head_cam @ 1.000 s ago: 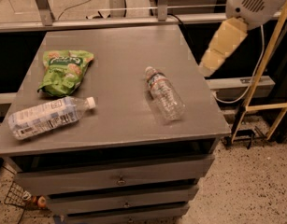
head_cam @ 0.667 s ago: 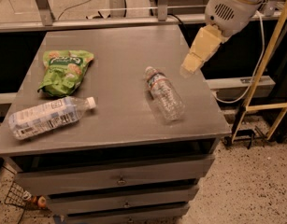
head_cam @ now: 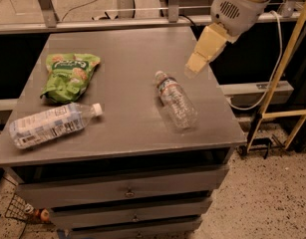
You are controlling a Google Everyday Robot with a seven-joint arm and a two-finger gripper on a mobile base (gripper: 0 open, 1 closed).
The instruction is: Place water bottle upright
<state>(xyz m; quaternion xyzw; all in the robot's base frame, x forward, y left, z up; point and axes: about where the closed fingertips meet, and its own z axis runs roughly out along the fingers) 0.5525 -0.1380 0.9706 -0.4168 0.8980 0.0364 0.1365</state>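
Observation:
The small clear ribbed water bottle (head_cam: 175, 100) lies on its side on the grey table (head_cam: 127, 49), right of centre, with its pale cap pointing to the far left. It has a narrow red and blue-green band label near the neck. My gripper (head_cam: 194, 66) hangs from the white arm at the upper right. It is above the table, a little beyond and to the right of the bottle's cap end, and not touching the bottle.
A longer bottle (head_cam: 52, 124) with a white label and white cap lies at the front left. A green snack bag (head_cam: 68, 75) lies behind it. The table's right edge is close to the water bottle. A yellow frame (head_cam: 287, 83) stands at the right.
The arm has moved left and down, from beyond the table's right edge to over the table near the water bottle. The objects on the table have not moved.

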